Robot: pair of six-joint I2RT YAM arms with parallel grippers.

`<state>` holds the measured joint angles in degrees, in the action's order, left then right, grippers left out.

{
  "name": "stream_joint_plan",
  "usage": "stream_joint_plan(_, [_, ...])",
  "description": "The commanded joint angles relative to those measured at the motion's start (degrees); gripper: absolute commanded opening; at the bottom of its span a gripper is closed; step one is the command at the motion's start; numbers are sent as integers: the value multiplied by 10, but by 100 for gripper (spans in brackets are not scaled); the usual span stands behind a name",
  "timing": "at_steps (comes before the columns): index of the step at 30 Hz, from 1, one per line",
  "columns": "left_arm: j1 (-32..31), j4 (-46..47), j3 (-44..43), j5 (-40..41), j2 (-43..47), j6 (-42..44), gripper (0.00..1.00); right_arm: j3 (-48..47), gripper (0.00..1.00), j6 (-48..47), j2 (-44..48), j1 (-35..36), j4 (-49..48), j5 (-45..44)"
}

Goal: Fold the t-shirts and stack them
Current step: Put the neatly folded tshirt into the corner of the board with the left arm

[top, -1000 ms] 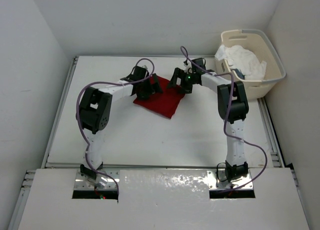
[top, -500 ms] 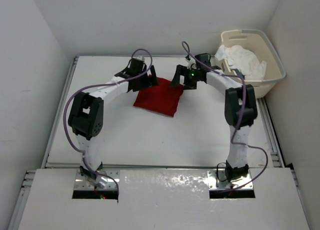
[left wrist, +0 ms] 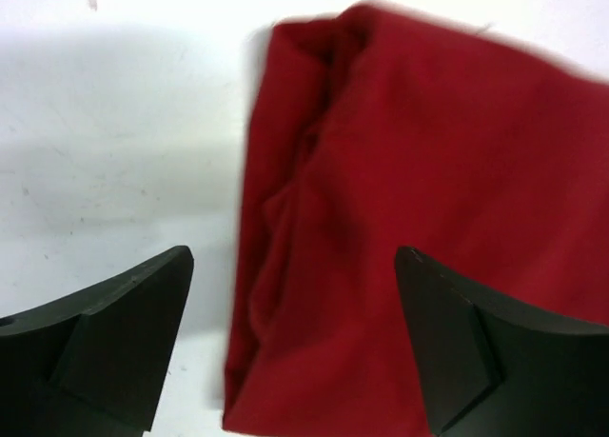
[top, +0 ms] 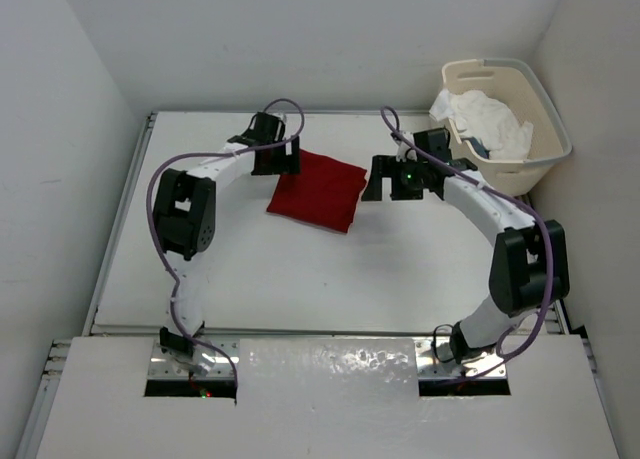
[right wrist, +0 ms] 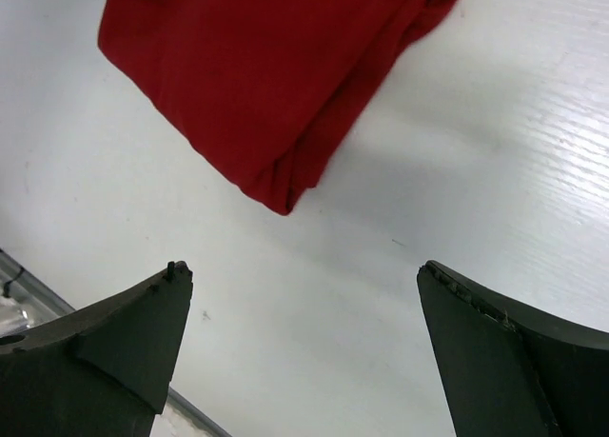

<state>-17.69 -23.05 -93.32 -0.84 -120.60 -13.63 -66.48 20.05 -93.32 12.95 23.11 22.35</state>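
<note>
The red shirt (top: 317,191) is lying folded, its edge beneath the left gripper (left wrist: 295,266), jaws wide and empty; the right gripper (right wrist: 303,266), equally spread and empty, is hovering just short of its corner; only the right, I judge, should be moving off, the left closing to grasp the edge.

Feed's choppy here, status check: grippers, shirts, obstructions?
Left gripper, right gripper open, empty. Red shirt folded flat on table. White shirt in basket. Nothing blocking.
</note>
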Motion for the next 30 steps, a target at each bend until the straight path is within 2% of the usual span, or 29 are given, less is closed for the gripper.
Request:
stream_joint_plan(1, [13,-7,-13,-16,-24,37,84,1,99,-29,39,1,18,-25])
stream_joint_plan(4, [14,-19,-32,-25,-48,47,73,19,99,-33,58,1,19,-43])
stream_joint_plan(7, [13,4,-15,-39,-46,62,63,24,99,-41,67,1,26,-78])
stream_joint_plan(11, [14,-11,-22,-10,-68,62,49,26,99,-43,67,-2,42,-100])
stream_joint_plan(13, [13,-8,-24,-24,-77,62,36,33,99,-43,73,-4,42,-103])
stream_joint_plan(16, [14,1,-25,-45,-79,62,6,39,99,-43,82,-6,43,-114])
stream_joint_plan(17, [15,5,-24,-37,-77,58,0,41,99,-45,84,-7,45,-124])
stream_joint_plan(20, [31,20,-21,-13,-62,56,0,47,99,-48,93,-13,46,-134])
stream_joint_plan(24, [93,27,-30,-41,-41,68,0,57,99,-55,96,-17,45,-151])
stream_joint_plan(26, [123,26,-34,-29,-35,111,0,61,99,-56,95,-17,43,-151])
stream_joint_plan(28, [149,35,-32,-54,-32,174,0,61,99,-56,92,-17,42,-151])
stream_joint_plan(30, [169,40,-40,-71,-44,199,0,53,99,-61,85,-18,47,-151])
